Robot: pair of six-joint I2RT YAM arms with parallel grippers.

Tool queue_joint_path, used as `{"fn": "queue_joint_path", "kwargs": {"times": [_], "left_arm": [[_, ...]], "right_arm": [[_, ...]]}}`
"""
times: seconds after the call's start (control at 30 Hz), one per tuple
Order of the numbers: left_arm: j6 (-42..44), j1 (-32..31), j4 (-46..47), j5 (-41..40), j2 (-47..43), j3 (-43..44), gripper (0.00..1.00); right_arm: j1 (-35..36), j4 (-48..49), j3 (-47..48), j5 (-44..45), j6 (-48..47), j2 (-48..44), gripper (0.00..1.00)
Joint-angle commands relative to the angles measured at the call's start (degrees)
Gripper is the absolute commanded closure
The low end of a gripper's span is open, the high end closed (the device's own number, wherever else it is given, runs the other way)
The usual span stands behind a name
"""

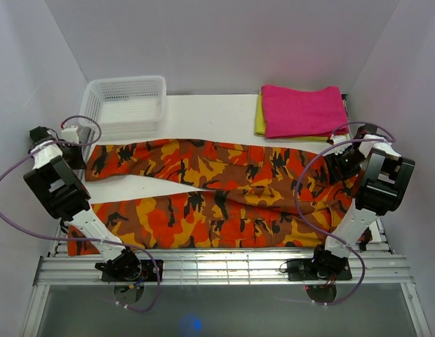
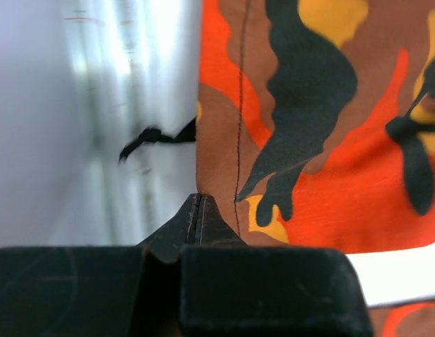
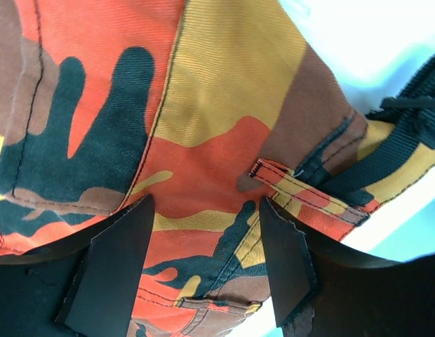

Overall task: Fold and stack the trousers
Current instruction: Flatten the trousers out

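Observation:
The camouflage trousers [image 1: 217, 189] lie flat across the table, waist at the right and both legs reaching left. My left gripper [image 1: 76, 156] is at the cuff of the far leg. In the left wrist view its jaws [image 2: 195, 210] are shut, pinching the hem edge of the trousers [image 2: 330, 140]. My right gripper [image 1: 342, 165] hovers over the waist. In the right wrist view it [image 3: 205, 203] is open, its fingers [image 3: 112, 267] straddling the waistband cloth [image 3: 203, 133] near a belt loop [image 3: 302, 186].
A white mesh basket [image 1: 126, 104] stands at the back left. A folded pink cloth [image 1: 305, 109] lies on a yellow cloth [image 1: 259, 116] at the back right. A metal rail [image 1: 217, 267] runs along the near edge. White walls close in on both sides.

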Motion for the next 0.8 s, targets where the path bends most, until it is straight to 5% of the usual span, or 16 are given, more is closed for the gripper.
{"fn": "queue_joint_path", "kwargs": {"times": [0.0,0.43,0.5,0.63,0.77], "left_arm": [[6.0,2.1,-1.9,-1.7,-6.7,3.9,1.00],[13.8,-0.6,-1.7,0.8,4.2,6.7,0.97],[15.7,-0.9,-4.8,2.7,3.3,6.0,0.88],[22.2,-0.7,-10.5,6.0,0.1,7.5,0.45],[27.4,-2.1,-14.3,9.0,-2.3,10.7,0.38]], "right_arm": [[-0.4,2.1,-1.1,3.5,-3.7,-2.0,0.32],[0.2,-3.4,-1.6,-1.5,-13.2,-5.6,0.31],[0.2,-6.3,-0.3,-4.3,-15.1,-7.0,0.31],[0.2,-13.0,7.7,-7.8,-19.7,-10.6,0.27],[0.8,-14.9,15.3,-8.8,-19.6,-9.3,0.25]]}}
